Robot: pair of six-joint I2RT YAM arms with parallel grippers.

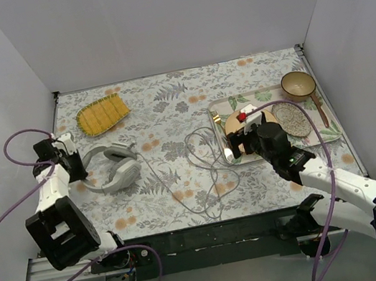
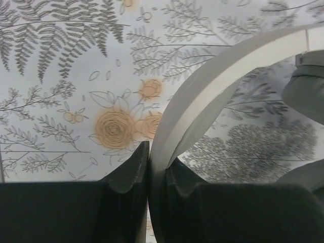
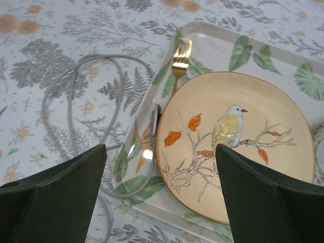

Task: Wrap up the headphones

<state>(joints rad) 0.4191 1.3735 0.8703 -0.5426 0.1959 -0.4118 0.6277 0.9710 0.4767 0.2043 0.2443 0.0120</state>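
The left gripper [image 2: 148,152] has jaws clenched on the headphones' [image 1: 112,167] headband [image 2: 212,86]; the right gripper [image 3: 161,149], jaws released, hangs above the bird plate [image 3: 233,147].

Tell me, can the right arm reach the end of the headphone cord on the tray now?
Probably yes. The right fingers hang open above the cord end, which lies in the tray beside the plate, uncovered.

The headphones [image 2: 212,78] have their band between the left gripper's [image 2: 149,169] fingers. Below the right gripper [image 3: 159,149] a plate [image 3: 238,167] lies on a tray [image 3: 217,38]; the cord [image 3: 98,56] loops to its left.
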